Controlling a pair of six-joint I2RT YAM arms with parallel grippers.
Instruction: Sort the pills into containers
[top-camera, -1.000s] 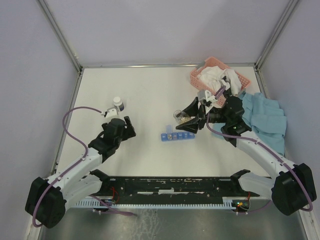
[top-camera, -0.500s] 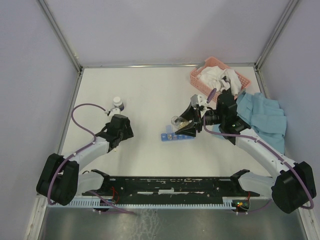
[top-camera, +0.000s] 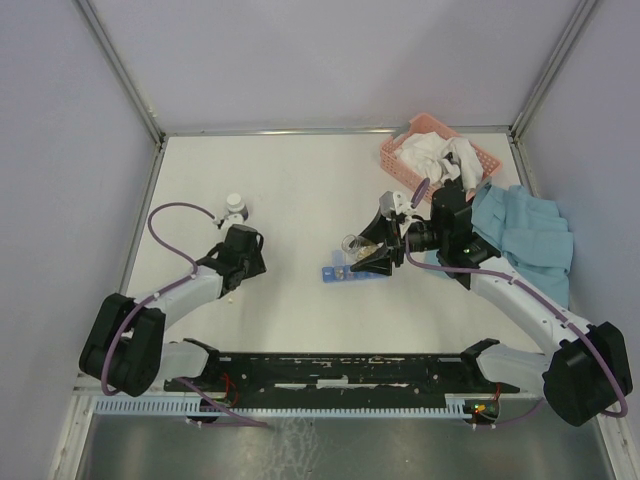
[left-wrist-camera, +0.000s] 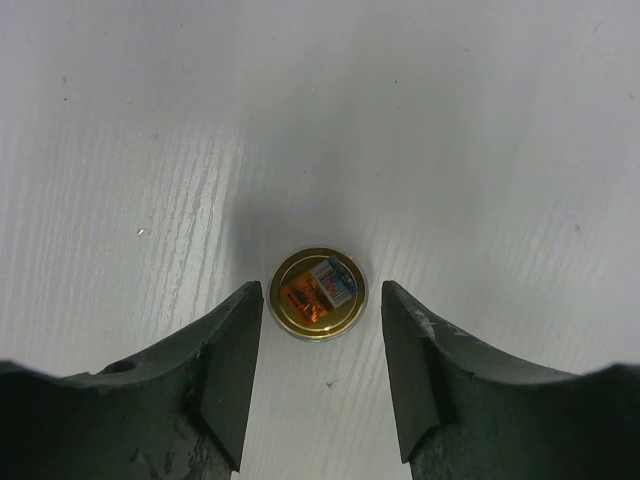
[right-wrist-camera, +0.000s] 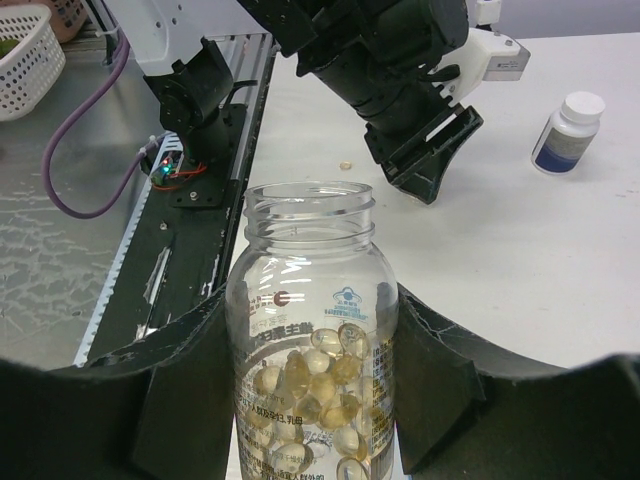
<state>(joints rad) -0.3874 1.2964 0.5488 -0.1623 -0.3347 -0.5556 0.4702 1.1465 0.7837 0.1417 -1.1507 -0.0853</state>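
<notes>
Holding right gripper (right-wrist-camera: 308, 300), clamped on open bottle (right-wrist-camera: 310, 250) with pills (right-wrist-camera: 310, 385) still inside, near blue strip (top-camera: 340, 273), likely readying a pour, while pulling left gripper (left-wrist-camera: 320, 292), spread wide, back over gold cap (left-wrist-camera: 318, 296).

Blue containers (top-camera: 336, 273); pale yellow pills (right-wrist-camera: 310, 380), clear bottle (right-wrist-camera: 305, 250); pink basket (top-camera: 396, 152); gold disc (left-wrist-camera: 318, 293); teal cloth (top-camera: 530, 235).

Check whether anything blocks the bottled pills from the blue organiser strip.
Nothing visible. The bottle of pills in the right gripper has no cap, its mouth open near the blue organiser strip. Whether the strip's lids are open cannot be told.
</notes>
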